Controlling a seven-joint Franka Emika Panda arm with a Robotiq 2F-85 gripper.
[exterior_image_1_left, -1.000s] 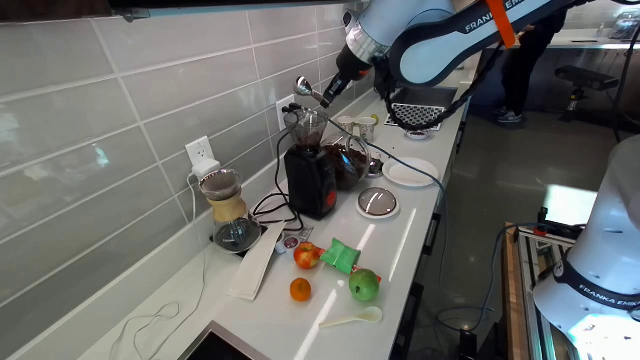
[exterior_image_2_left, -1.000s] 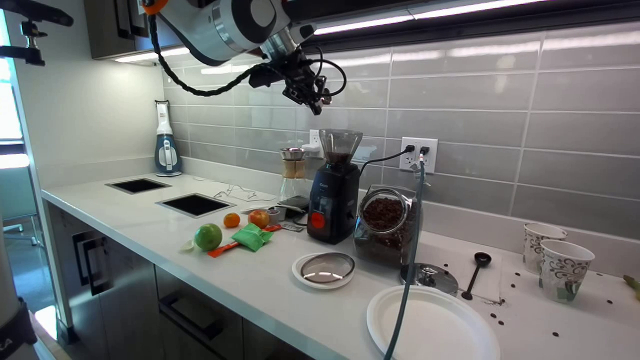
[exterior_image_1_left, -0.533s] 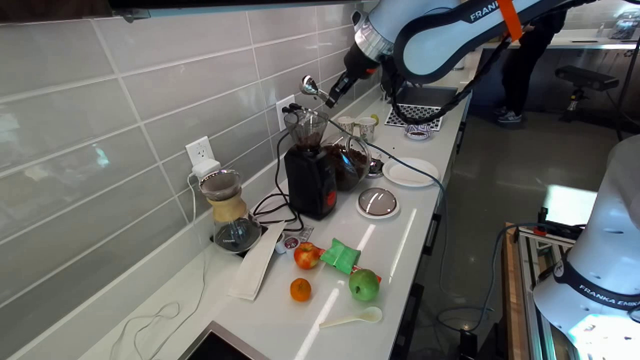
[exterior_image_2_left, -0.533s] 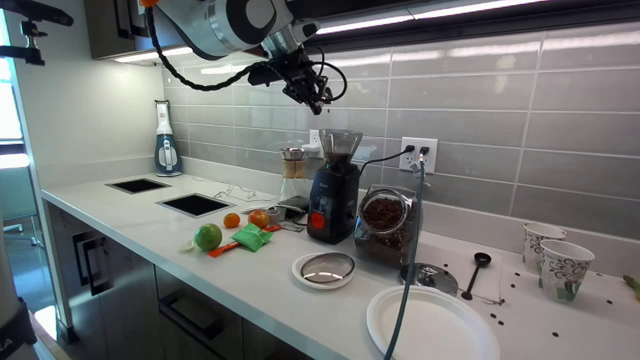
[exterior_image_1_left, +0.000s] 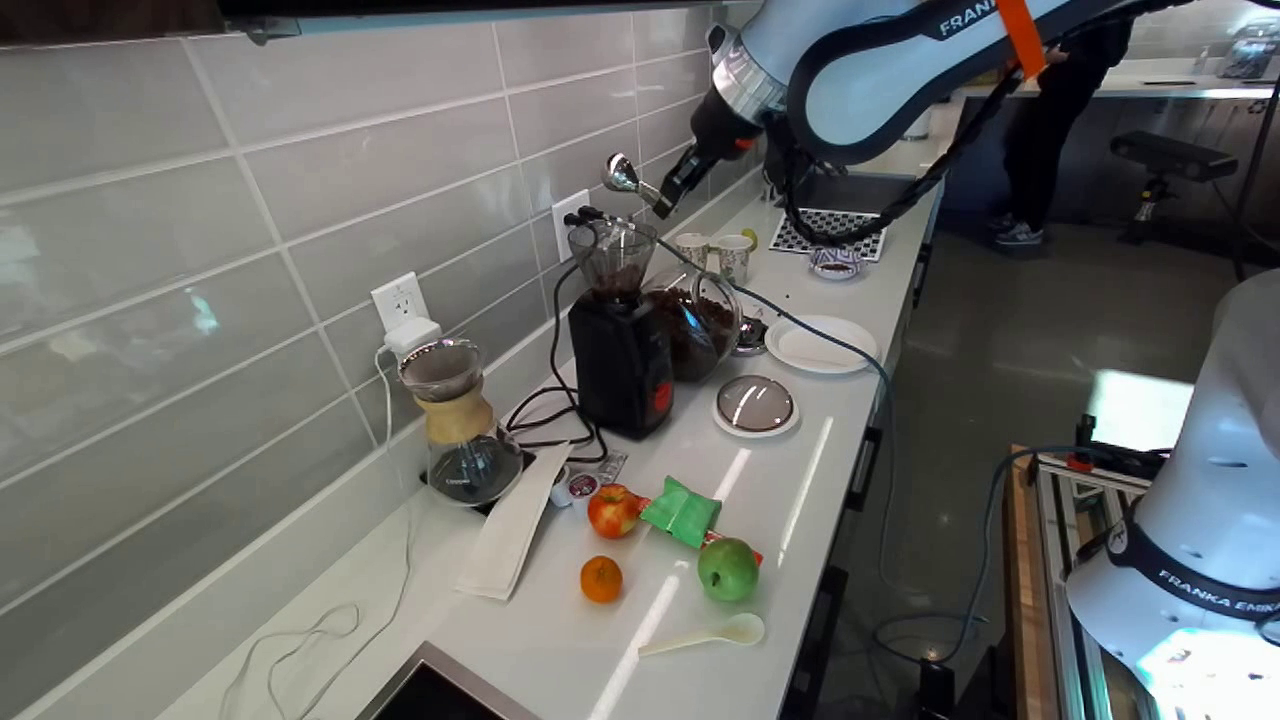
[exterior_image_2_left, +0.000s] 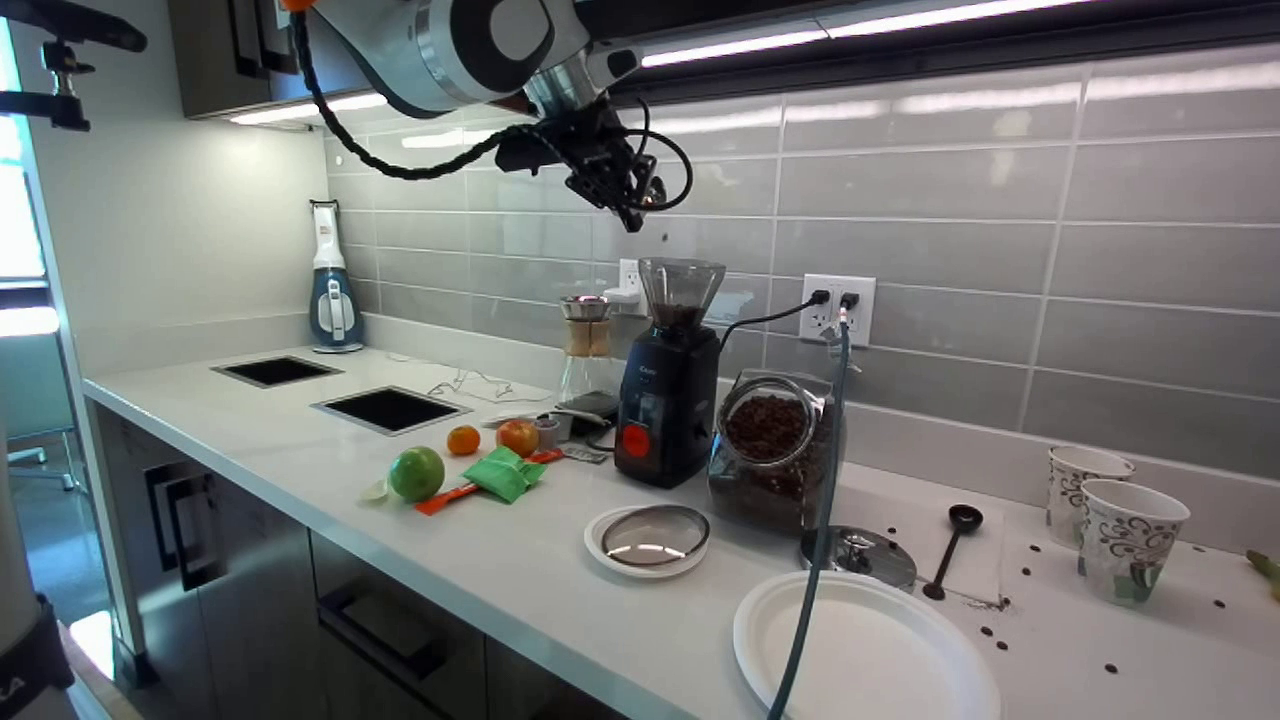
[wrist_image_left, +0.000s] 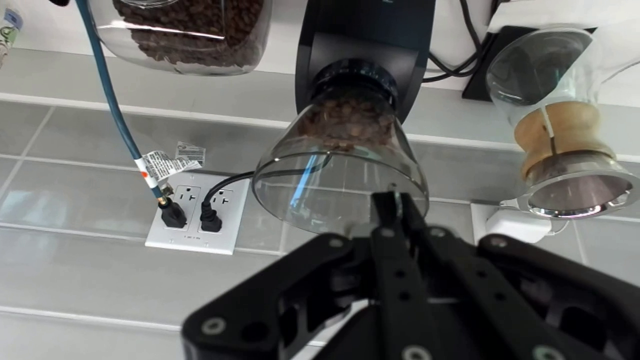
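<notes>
The gripper (exterior_image_1_left: 667, 199) pinches a scoop (exterior_image_1_left: 619, 174) by its handle (exterior_image_1_left: 648, 191), holding it above the clear hopper (exterior_image_2_left: 682, 284) of the grinder (exterior_image_2_left: 660, 400). Dark beans (wrist_image_left: 352, 122) lie in the bottom of the hopper, and a jar (exterior_image_2_left: 765, 475) of beans sits just beside the grinder on the desk (exterior_image_2_left: 540, 545).

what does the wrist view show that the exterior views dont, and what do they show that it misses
Only the wrist view: printed lines on the white paper tag and pale marks on the dark ring under the clear funnel-shaped hopper of the black grinder.

Only the exterior views: round green fruit, small round orange fruit, shiny green packet, wide white plate.

Shared: grinder, clear glass jar of dark brown beans, hourglass glass carafe with wooden collar, and black hand shut on a silver metal scoop that shows best in an exterior view.
</notes>
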